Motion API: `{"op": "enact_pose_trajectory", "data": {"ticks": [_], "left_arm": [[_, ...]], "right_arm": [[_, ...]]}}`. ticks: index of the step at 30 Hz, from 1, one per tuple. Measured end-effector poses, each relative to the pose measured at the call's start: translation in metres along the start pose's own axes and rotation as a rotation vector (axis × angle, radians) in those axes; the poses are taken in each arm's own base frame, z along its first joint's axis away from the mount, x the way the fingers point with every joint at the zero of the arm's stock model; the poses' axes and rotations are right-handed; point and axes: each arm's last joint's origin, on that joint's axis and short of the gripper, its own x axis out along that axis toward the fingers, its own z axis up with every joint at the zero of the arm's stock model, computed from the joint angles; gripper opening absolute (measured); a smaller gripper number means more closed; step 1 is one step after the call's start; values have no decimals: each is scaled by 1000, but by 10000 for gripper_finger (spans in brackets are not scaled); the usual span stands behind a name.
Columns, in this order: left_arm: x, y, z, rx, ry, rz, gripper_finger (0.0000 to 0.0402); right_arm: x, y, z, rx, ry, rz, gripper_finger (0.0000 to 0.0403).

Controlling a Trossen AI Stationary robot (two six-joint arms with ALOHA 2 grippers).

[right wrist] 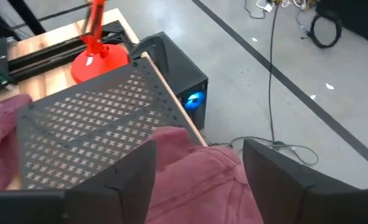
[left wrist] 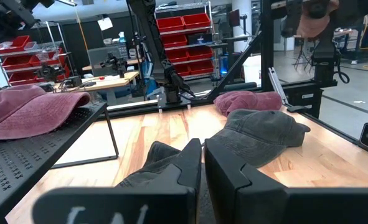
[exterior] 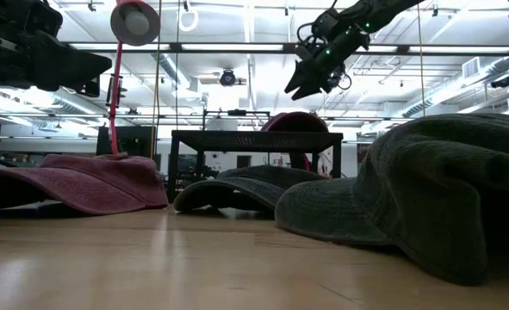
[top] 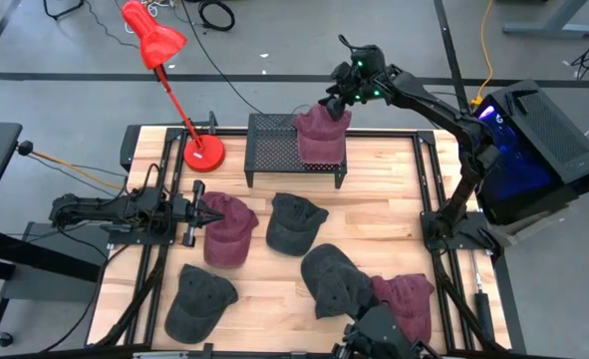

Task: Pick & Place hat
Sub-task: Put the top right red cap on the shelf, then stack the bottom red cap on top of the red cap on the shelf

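Fingers of right gripper point(top: 334, 103) spread wide above maroon hat point(top: 321, 138) on rack point(top: 274, 142); left gripper point(top: 210, 213) pinched closed.

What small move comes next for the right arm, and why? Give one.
Probably lift the right gripper straight up and clear. Its fingers stand open on either side of the maroon hat, which already lies on the black rack, so the placement looks done. The left gripper waits shut by another maroon hat on the table.
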Motion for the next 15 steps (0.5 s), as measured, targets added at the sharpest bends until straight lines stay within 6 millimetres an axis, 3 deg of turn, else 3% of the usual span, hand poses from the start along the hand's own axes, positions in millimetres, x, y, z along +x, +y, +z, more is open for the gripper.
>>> {"op": "enact_pose_trajectory", "data": {"ticks": [9,15], "left_arm": [[0,0,0,0,0,0,28],[0,0,0,0,0,0,28]], "right_arm": [[-41,32,17,-64,-93,49,239],[-65,64,14,-101,-49,178,238]]}}
